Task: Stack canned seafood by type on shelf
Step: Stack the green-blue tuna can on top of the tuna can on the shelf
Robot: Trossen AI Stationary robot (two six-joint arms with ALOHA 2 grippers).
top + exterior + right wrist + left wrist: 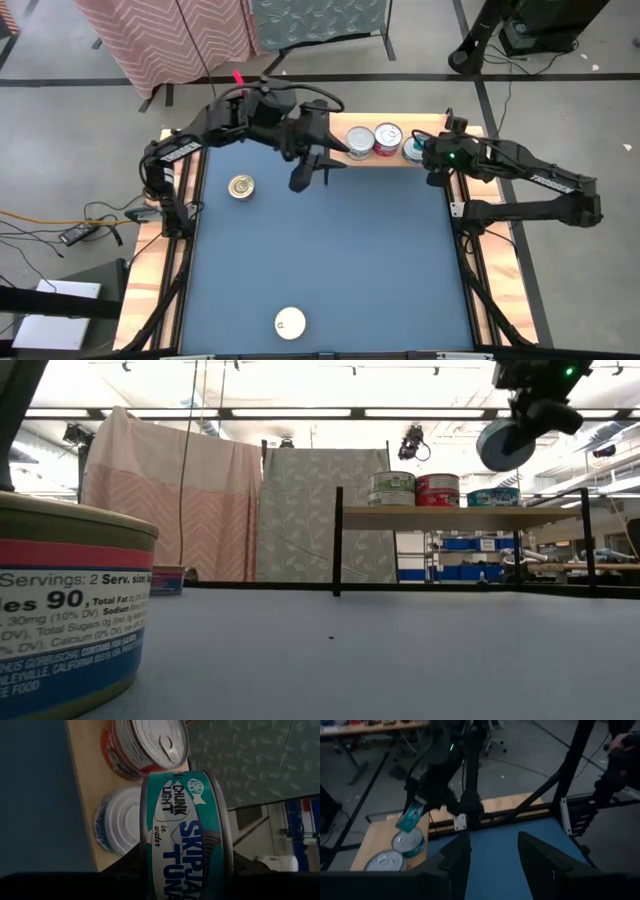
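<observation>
Right gripper (520, 420) clamps round teal-labelled skipjack tuna tin (187, 840) on edge, above light-wood shelf (450, 517). Below it: silver-lidded teal tin (120, 827), red tin (145, 745) beside. Left gripper (492, 855) half-open, empty, over blue table (330, 250). Gold-lidded tin (240, 186), white-lidded tin (290, 322) apart on table.

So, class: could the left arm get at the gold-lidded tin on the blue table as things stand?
Probably yes. The left gripper is empty and open high above the table, away from the gold-lidded tin, with bare blue table between them. The right gripper is over at the shelf, out of the way.
</observation>
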